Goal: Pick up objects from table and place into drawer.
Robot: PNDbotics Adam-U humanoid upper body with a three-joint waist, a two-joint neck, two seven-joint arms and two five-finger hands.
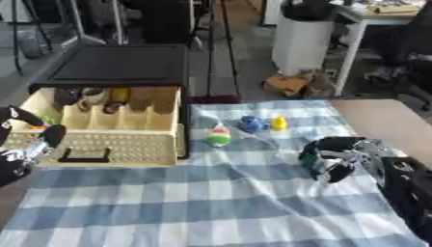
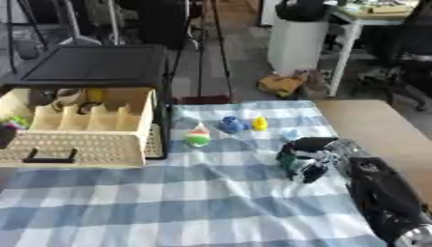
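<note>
Right hand (image 1: 337, 159) curled round small green thing (image 1: 310, 159) on checked cloth (image 1: 211, 202) over counter. Next: lift clear, carry left to open drawer (image 1: 110, 140), release above free compartment. Left hand (image 1: 25, 149) open beside drawer.

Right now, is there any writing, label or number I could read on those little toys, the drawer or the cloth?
None can be read.
Toys: only colours, no lettering shows.
Drawer: no label visible.
Checked cloth: pattern only.
Right hand: no marking legible.
</note>
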